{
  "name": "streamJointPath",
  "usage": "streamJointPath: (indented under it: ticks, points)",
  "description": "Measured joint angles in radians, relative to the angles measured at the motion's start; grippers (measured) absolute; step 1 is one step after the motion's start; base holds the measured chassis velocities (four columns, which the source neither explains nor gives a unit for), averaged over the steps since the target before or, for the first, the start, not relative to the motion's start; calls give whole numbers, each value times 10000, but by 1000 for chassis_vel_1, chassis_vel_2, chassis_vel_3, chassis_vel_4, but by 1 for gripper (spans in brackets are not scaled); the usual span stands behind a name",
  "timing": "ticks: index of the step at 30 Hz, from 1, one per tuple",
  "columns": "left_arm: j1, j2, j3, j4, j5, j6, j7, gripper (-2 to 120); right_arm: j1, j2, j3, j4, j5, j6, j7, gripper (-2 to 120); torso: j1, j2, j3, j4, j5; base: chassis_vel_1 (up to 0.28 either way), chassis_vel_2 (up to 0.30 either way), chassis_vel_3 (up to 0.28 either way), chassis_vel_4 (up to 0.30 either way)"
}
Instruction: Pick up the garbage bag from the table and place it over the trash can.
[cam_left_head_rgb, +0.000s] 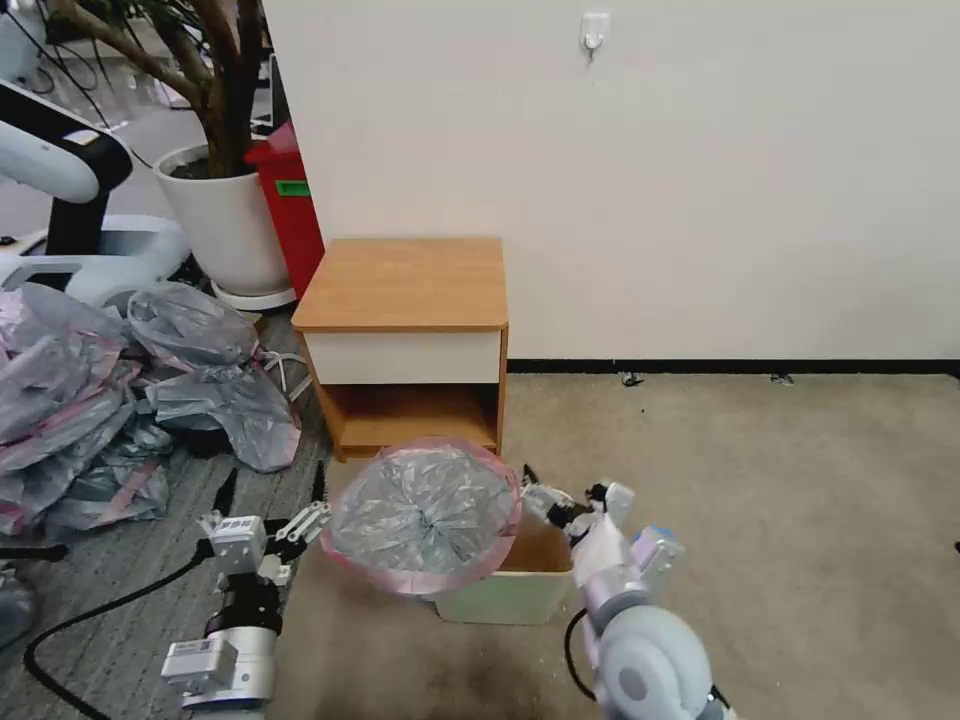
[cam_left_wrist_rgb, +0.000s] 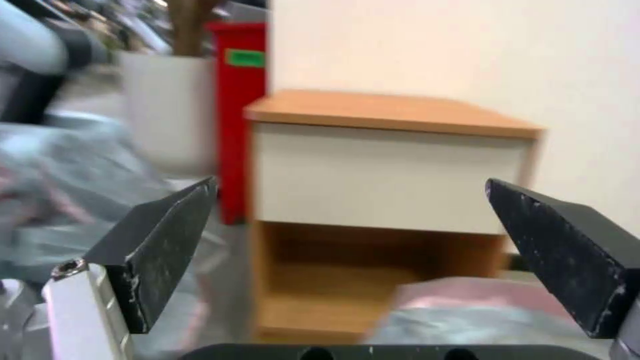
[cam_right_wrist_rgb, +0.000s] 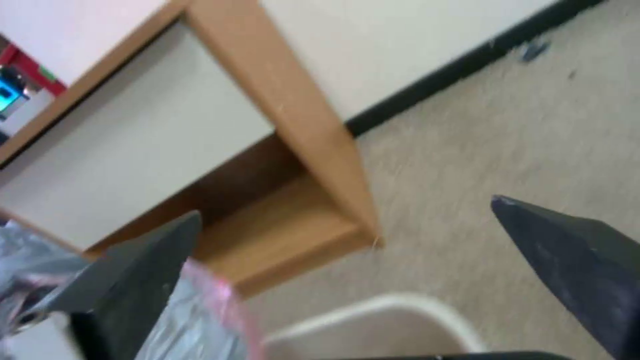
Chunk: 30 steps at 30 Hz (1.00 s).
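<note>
From my head camera I see the garbage bag (cam_left_head_rgb: 425, 515) puffed up like a dome, its pink rim spread wide, sitting over the left part of the trash can (cam_left_head_rgb: 520, 585). The can's right half is uncovered and its brown inside shows. Both stand on the carpet in front of the table (cam_left_head_rgb: 405, 285), which is at about 12 o'clock from the bag and has nothing on its top.

My left gripper (cam_left_head_rgb: 272, 492) hangs at about 9 o'clock of the bag, just beside its rim. Its fingers (cam_left_wrist_rgb: 160, 245) stand wide apart with nothing between them, and through its wrist camera I look past them at the table's white drawer front and a corner of the bag (cam_left_wrist_rgb: 467, 312).

My right gripper (cam_left_head_rgb: 532, 488) sits at about 3 o'clock of the bag, above the can's open side. Its fingers (cam_right_wrist_rgb: 133, 280) are spread wide too and grip nothing; one finger lies right against the bag's pink rim (cam_right_wrist_rgb: 213, 300), with the can's pale rim (cam_right_wrist_rgb: 400, 315) below.

A heap of similar bags (cam_left_head_rgb: 110, 400) lies on the floor at about 9 o'clock, well apart.
</note>
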Motion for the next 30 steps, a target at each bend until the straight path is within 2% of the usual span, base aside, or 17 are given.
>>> streamJointPath:
  ticks: [1, 2, 4, 5, 8, 9, 10, 11, 13, 20, 23, 25, 30]
  points:
    - [0, 0, 0, 0, 0, 0, 0, 100, 0, 0, 0, 0, 0, 0, 0, 107, 0, 0, 0, 0, 0, 0, 0, 0, 0]
    - [54, 219, 26, -150, -591, 318, 444, 100, 38, -82, 196, 70, 1, 10, -4, 103, 0, 0, 0, 1, 0, 0, 0, 0, 0]
    - [48, 435, 83, -242, -1149, 740, 843, 100, 43, -133, 358, 163, 8, 15, -10, 101, 0, 0, 0, 0, 0, 0, 0, 0, 0]
    - [48, 435, 83, -242, -1149, 740, 843, 100, 43, -133, 358, 163, 8, 15, -10, 101, 0, 0, 0, 0, 0, 0, 0, 0, 0]
    - [-168, 718, 184, -219, -1685, 1937, 1165, 100, -34, -157, 559, 326, 15, 27, -21, 100, 0, 0, 0, 0, -1, 0, 0, 0, 0]
    - [-168, 718, 184, -219, -1685, 1937, 1165, 100, -34, -157, 559, 326, 15, 27, -21, 100, 0, 0, 0, 0, -1, 0, 0, 0, 0]
    - [-291, 769, 203, -163, -1699, 2504, 1158, 100, -99, -153, 627, 378, 16, 36, -26, 100, 0, 0, 1, 0, -2, 0, 0, 0, 0]
    - [-377, 797, 230, -125, -1717, 2851, 1140, 100, -140, -146, 663, 395, 17, 46, -29, 100, -1, 0, 0, 0, -3, 0, 0, 0, 0]
    - [-695, 883, 456, 41, -1870, 4003, 992, 100, -298, -105, 787, 413, -4, 142, -41, 100, 0, 0, 1, 0, -3, 0, 0, 0, 0]
    - [-1042, 910, 869, 297, -1675, 4938, 810, 100, -545, 0, 994, 413, -56, 281, -50, 99, 0, 0, 0, 0, -1, 0, 0, 0, 0]
    - [-1139, 869, 998, 309, -1428, 5207, 508, 99, -629, 41, 1069, 413, -86, 327, -58, 99, 0, 0, 0, 0, -1, 0, 0, 0, 0]
    - [-1254, 840, 1229, 295, -1313, 5623, 89, 99, -707, 99, 1140, 409, -114, 383, -64, 99, 0, 0, 0, 0, -1, 0, 0, 0, 0]
    - [-1452, 848, 1421, 252, -1153, 6278, -236, 96, -863, 150, 1291, 402, -171, 471, -68, 98, 0, 0, 0, 0, -1, 0, 0, 0, 0]
